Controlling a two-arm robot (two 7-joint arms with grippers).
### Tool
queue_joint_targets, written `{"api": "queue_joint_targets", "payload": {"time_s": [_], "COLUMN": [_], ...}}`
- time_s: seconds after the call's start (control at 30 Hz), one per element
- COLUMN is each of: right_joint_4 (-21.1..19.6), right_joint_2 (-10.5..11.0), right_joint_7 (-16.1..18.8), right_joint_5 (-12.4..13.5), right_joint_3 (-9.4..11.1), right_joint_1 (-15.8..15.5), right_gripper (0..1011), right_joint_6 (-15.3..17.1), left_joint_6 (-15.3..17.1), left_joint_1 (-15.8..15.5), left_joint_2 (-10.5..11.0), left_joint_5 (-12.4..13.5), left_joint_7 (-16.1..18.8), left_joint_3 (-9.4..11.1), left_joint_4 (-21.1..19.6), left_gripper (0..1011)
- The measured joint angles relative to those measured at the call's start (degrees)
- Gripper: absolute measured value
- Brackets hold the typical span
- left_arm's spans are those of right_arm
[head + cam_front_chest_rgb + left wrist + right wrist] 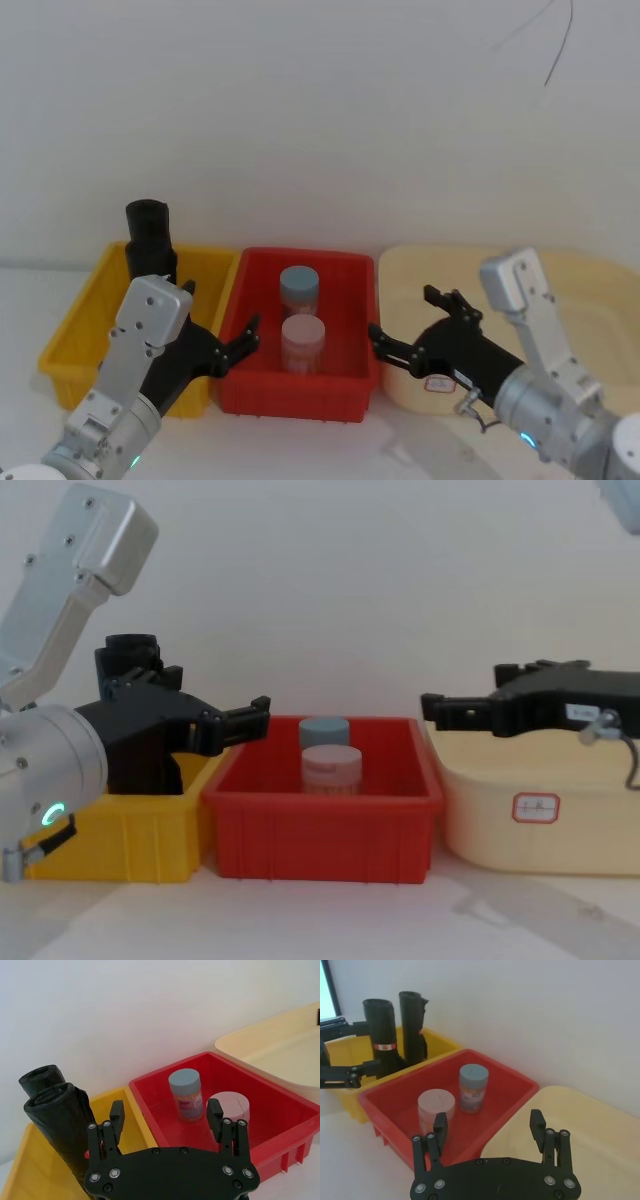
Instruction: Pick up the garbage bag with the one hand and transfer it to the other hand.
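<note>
The garbage bag (382, 1030), a thick black roll with a red-and-white band, stands upright in the yellow bin (440, 1045), beside a second black roll (412, 1022). In the left wrist view the garbage bag (60, 1125) rises just outside one finger, not between the two. My left gripper (215, 315), on the green-ringed arm, hangs open over the yellow bin's right end (165, 1107), empty. My right gripper (405, 315), on the blue-ringed arm, is open and empty over the near left edge of the cream tub (488, 1118).
A red bin (300, 385) between the grippers holds a blue-lidded jar (299, 290) and a pink-lidded jar (302, 342). A large cream tub (590, 290) sits to the right. A white wall stands close behind the bins.
</note>
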Motion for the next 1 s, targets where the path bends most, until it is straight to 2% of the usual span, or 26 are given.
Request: {"api": "queue_joint_targets", "payload": {"time_s": [0.23,0.47,1.0], "right_joint_4": [1.19,1.99,6.05], "right_joint_2": [0.02,0.01,-1.89], "right_joint_7": [2.61,4.23,6.12], "right_joint_5": [-0.31,0.03,1.88], "right_joint_3": [-1.86,-2.80,-4.14], "right_joint_1": [4.44,6.64,9.99], "right_gripper": [1000,1000,1000], "right_joint_6": [5.14,8.09,9.33], "left_joint_6": [0.00,0.00,0.00], "left_joint_1": [0.00,0.00,0.00], "left_joint_2": [0.00,0.00,0.00], "left_joint_5": [0.00,0.00,0.00], "left_joint_7": [0.00,0.00,0.00], "left_joint_3": [0.00,0.00,0.00], "left_joint_4": [0.00,0.00,0.00], "left_gripper": [1001,1001,1001]}}
